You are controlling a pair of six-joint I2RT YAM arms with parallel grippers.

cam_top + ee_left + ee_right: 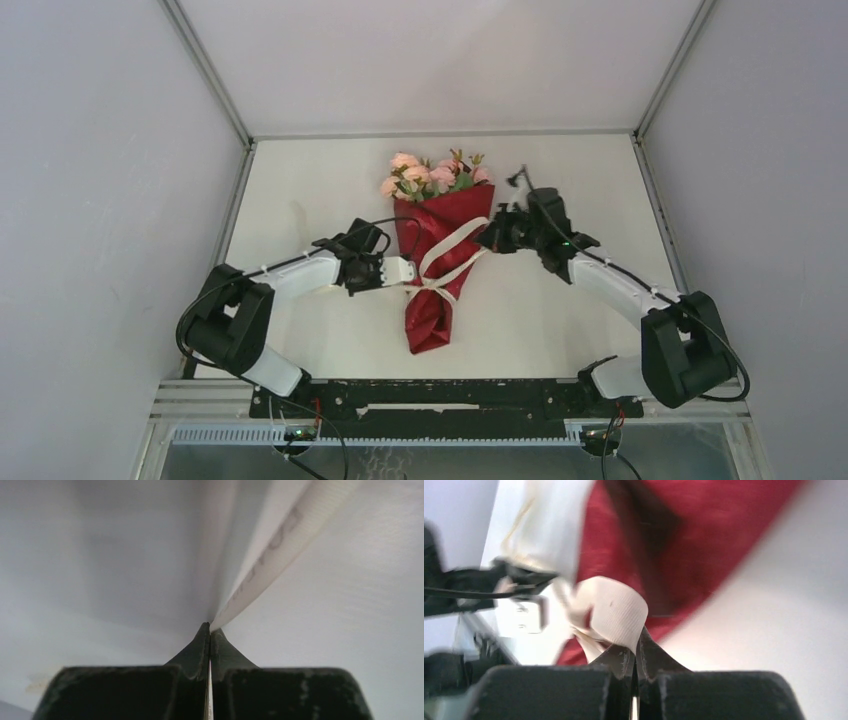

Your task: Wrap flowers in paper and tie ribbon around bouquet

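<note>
The bouquet [428, 315] lies on the surface [320, 180], tapered tail nearest, paper [447, 212] fully wrapped. Across its waist the ribbon [433, 287] crosses, seemingly a first knot. The left pincer [210, 628] pinches a ribbon end and the right pincer [636, 647] a ribbon loop, both fully closed; tightening likely remains. The flowers [430, 175] point farthest away.

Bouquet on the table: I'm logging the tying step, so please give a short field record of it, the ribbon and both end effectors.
bouquet: lying on the table, pink roses at the far end, red paper cone tapering toward the arms
ribbon: cream, crossing over the cone's middle
left end effector: shut on the ribbon, left of the cone
right end effector: shut on a ribbon loop, right of the cone
</note>
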